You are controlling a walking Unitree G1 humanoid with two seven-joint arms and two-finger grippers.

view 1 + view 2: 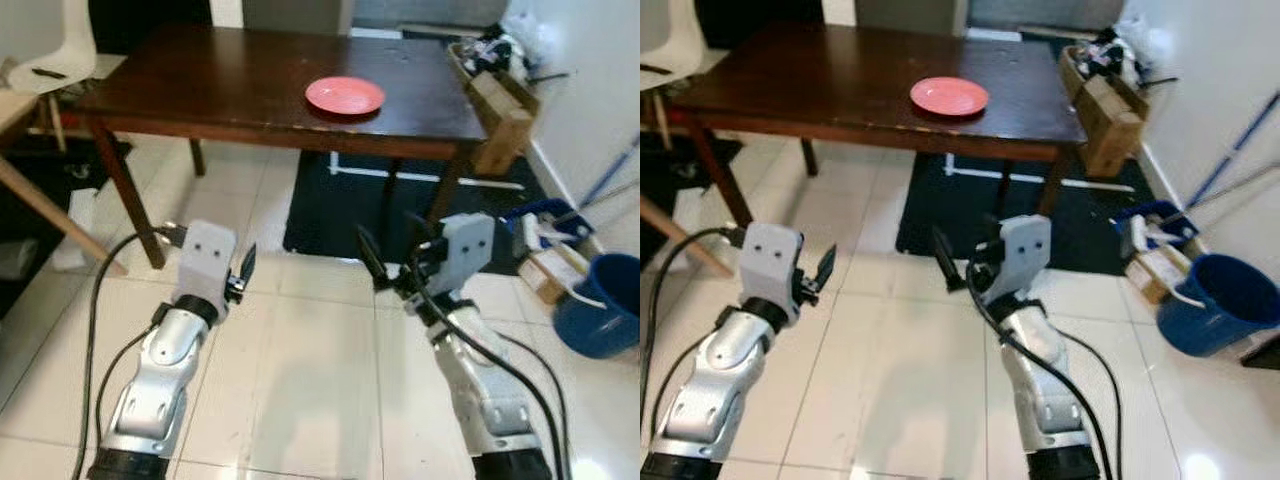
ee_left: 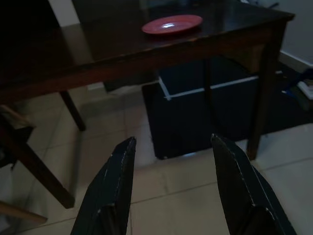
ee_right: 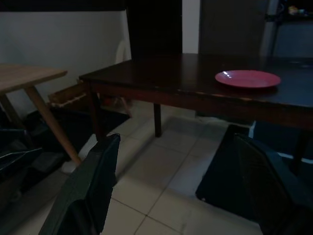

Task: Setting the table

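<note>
Ahead, beyond a stretch of pale tiled floor (image 1: 300,380): a dark wooden surface (image 1: 200,85), long, on slim legs. Under its right half, a dark rug (image 1: 400,215) with a white line across it. At the far left, a white chair (image 1: 65,45) and the slanted leg of a lighter wooden table (image 1: 45,205). Off the surface's right end, a cardboard box (image 1: 500,105) stuffed with clutter against the wall; nearer along that wall, a blue bucket (image 1: 600,305) beside a smaller box with a spray bottle (image 1: 535,235).

On the surface, toward its right end and close to the near edge: one red plate (image 1: 345,96), flat, with nothing on it, well apart from both arms.

Low in the foreground, both silver arms raised side by side over the tiles, short of the surface's near edge. Left pincer (image 1: 243,272) released, its two black fingers (image 2: 115,183) spread wide in the left wrist view, grasping nothing, aimed at the surface with the plate seen beyond. Right pincer (image 1: 385,265) likewise released, fingers (image 3: 90,188) parted and bare in the dim right wrist view, facing the near edge and the plate.
</note>
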